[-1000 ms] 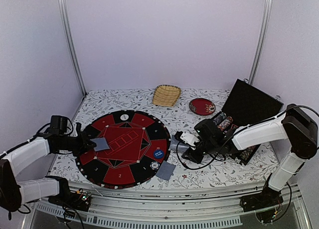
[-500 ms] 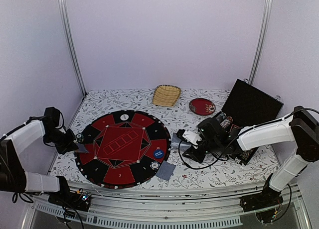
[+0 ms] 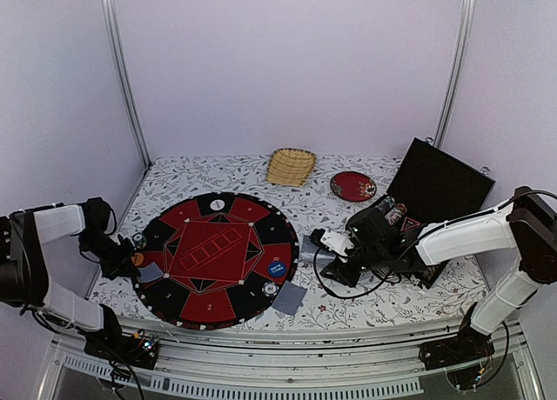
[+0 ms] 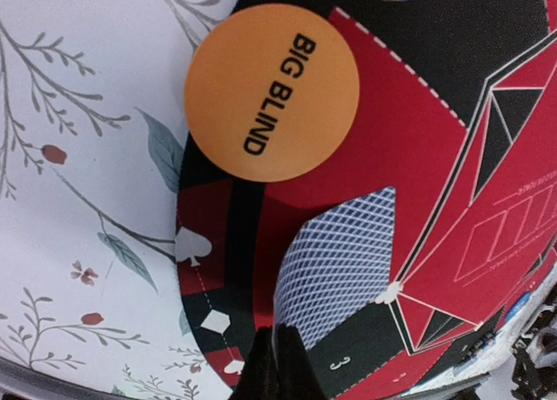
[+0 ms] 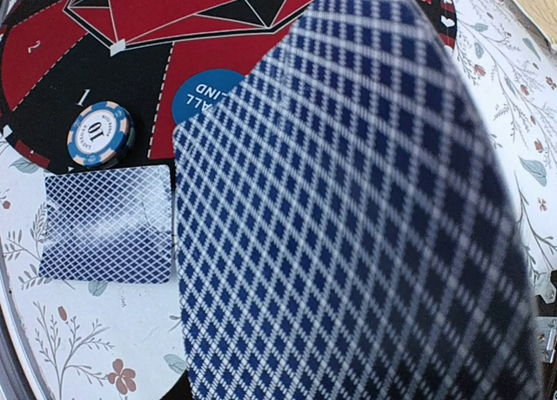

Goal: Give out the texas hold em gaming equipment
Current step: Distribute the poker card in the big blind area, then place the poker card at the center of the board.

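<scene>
The round red-and-black poker mat (image 3: pixel 218 243) lies left of centre. My left gripper (image 4: pixel 278 352) is shut on the corner of a blue-backed playing card (image 4: pixel 335 261), low over the mat's left rim (image 3: pixel 150 272) by the seat marked 3. An orange BIG BLIND button (image 4: pixel 271 91) lies just beside it on the rim. My right gripper (image 3: pixel 324 246) hovers right of the mat, shut on blue-backed playing cards (image 5: pixel 348 226) that hide its fingers. Another card (image 5: pixel 109 224) lies face down off the mat's near right edge, next to a striped chip (image 5: pixel 100 135) and a blue button (image 5: pixel 204 96).
A woven straw basket (image 3: pixel 290 166) and a dark-red plate (image 3: pixel 353 186) sit at the back. An open black case (image 3: pixel 439 191) holding chip rolls (image 3: pixel 389 213) stands behind the right arm. A white button (image 3: pixel 217 204) rests on the mat's far edge.
My left arm has pulled back and down toward the mat's left rim, carrying its card beside the orange button. The right gripper has shifted only slightly with its cards.
</scene>
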